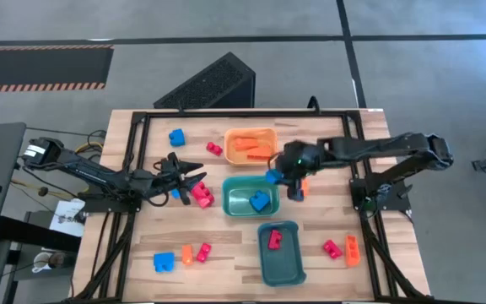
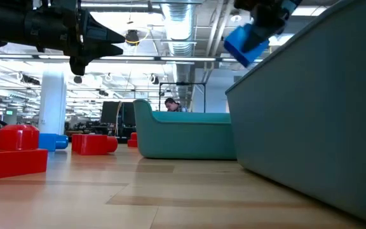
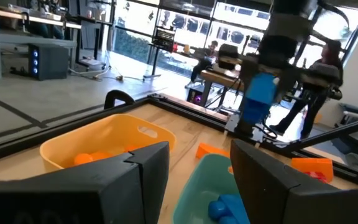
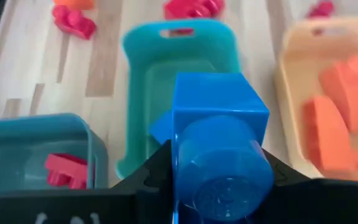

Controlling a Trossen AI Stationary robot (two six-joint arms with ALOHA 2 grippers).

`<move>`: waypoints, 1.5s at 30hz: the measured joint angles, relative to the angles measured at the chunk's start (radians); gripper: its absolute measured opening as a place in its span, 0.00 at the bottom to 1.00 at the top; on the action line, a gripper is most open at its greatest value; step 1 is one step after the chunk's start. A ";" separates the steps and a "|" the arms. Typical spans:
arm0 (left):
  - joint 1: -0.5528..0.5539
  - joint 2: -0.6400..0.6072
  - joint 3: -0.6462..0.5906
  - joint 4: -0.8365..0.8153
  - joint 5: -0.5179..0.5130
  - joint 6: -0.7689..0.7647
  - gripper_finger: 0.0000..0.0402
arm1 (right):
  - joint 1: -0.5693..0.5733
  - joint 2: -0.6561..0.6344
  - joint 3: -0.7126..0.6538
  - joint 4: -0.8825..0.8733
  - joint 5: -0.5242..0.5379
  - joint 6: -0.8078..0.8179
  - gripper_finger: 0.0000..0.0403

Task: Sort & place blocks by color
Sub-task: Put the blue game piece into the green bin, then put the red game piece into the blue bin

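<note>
My right gripper [image 1: 277, 176] is shut on a blue block [image 1: 272, 176] and hangs over the far right corner of the green tray [image 1: 236, 187]. That tray holds one more blue block [image 1: 260, 201]. Orange blocks [image 1: 251, 147] lie in the orange tray [image 1: 264, 133], and a red block [image 1: 274, 240] lies in the teal tray [image 1: 287, 268]. My left gripper [image 1: 191, 178] is open above the table left of the green tray, beside red blocks [image 1: 202, 196]. Other blue, orange and red blocks lie loose on the wood. My right gripper pinches the blue block [image 4: 219, 118] by its two opposite side faces [image 4: 180, 149] between the two fingers [image 4: 148, 177]. The fingers come from above, pointing down. The block is lifted clear [image 2: 246, 41], with a round stud on its upper side toward the wrist camera.
Loose blocks: blue [image 1: 176, 137] and red [image 1: 215, 149] at the far left, blue [image 1: 164, 263], orange [image 1: 186, 253] and red [image 1: 203, 251] near left, red [image 1: 332, 248] and orange [image 1: 353, 247] near right, orange [image 1: 303, 187] under the right arm. A black frame [image 1: 226, 112] edges the table.
</note>
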State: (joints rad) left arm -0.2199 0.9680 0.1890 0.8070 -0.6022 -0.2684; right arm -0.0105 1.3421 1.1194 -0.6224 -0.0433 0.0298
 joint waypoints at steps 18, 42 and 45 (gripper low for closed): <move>0.000 0.000 0.000 -0.004 -0.006 -0.006 0.40 | 0.032 0.297 0.000 0.170 -0.031 0.055 0.36; 0.000 0.000 0.000 -0.014 -0.006 0.000 0.40 | 0.089 0.230 0.156 0.175 -0.039 0.123 0.77; 0.000 0.000 0.000 -0.031 -0.006 -0.001 0.40 | 0.113 0.186 0.156 0.224 -0.036 0.120 0.76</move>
State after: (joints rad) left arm -0.2199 0.9680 0.1890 0.7757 -0.6083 -0.2690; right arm 0.1026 1.5285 1.2758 -0.3982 -0.0797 0.1493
